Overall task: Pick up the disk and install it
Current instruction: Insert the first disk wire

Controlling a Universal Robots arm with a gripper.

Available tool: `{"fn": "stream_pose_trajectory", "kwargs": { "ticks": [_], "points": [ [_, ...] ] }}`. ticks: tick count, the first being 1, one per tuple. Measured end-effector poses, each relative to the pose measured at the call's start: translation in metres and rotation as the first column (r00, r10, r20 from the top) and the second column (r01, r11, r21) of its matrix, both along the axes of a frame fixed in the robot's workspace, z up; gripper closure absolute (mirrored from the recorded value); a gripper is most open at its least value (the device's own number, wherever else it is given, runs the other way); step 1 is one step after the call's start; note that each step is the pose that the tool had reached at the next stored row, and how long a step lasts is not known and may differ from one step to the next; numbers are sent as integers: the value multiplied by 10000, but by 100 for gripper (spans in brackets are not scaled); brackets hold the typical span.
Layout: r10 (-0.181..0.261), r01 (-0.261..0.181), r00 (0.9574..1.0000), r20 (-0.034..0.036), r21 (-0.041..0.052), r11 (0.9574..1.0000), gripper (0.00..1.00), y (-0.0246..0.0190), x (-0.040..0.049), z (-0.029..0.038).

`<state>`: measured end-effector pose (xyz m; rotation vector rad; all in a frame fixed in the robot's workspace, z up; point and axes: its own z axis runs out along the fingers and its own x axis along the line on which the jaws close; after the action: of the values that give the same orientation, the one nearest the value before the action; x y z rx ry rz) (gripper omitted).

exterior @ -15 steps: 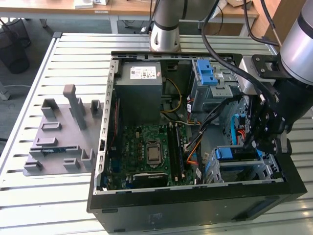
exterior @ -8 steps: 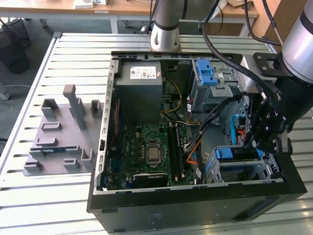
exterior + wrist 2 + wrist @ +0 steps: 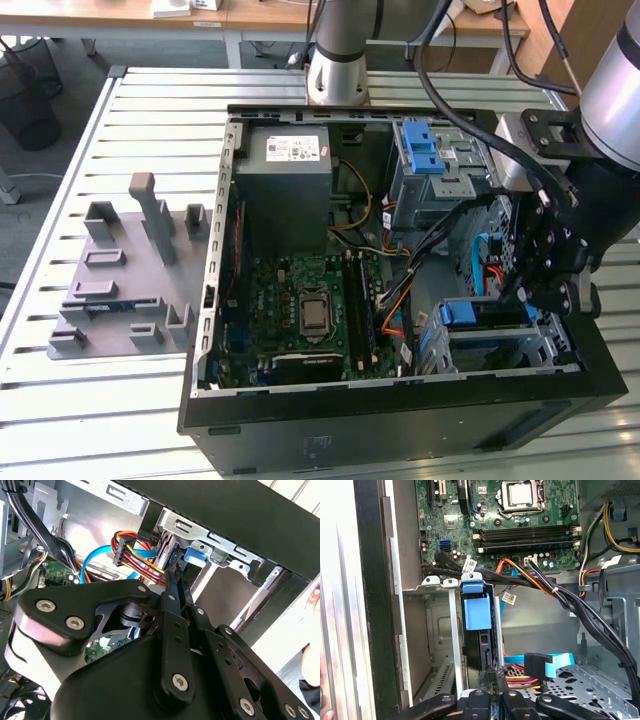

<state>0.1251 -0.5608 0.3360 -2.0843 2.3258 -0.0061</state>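
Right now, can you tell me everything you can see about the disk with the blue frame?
The disk stands on edge in a slot of the silver metal drive cage inside the computer case. In the first wrist view its blue plastic carrier frame and a thin dark side show. Its blue end points toward the green motherboard. The gripper is right at its other end; I cannot tell whether it touches. A blue flat cable lies beside it.
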Motion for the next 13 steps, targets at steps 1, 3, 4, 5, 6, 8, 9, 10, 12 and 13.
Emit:
{"fn": "stream_pose_trajectory", "kwargs": {
  "ticks": [1,3,4,5,6,8,9,10,12,13],
  "points": [
    [0,0,10000,0,0,10000,84,0,0,-4],
    [0,0,10000,0,-2,10000,84,0,0,-10],
    [0,0,10000,0,-3,10000,84,0,0,-13],
    [0,0,10000,0,-2,10000,84,0,0,-16],
    [0,0,10000,0,-2,10000,84,0,0,-19],
    [0,0,10000,-1,0,10000,84,0,0,-25],
    [0,0,10000,-2,2,10000,84,0,1,-25],
    [0,0,10000,-2,3,10000,84,0,1,-26],
    [0,0,10000,-4,4,10000,84,0,1,-26],
    [0,0,10000,-10,4,10000,84,0,1,-25]
  ]
}}
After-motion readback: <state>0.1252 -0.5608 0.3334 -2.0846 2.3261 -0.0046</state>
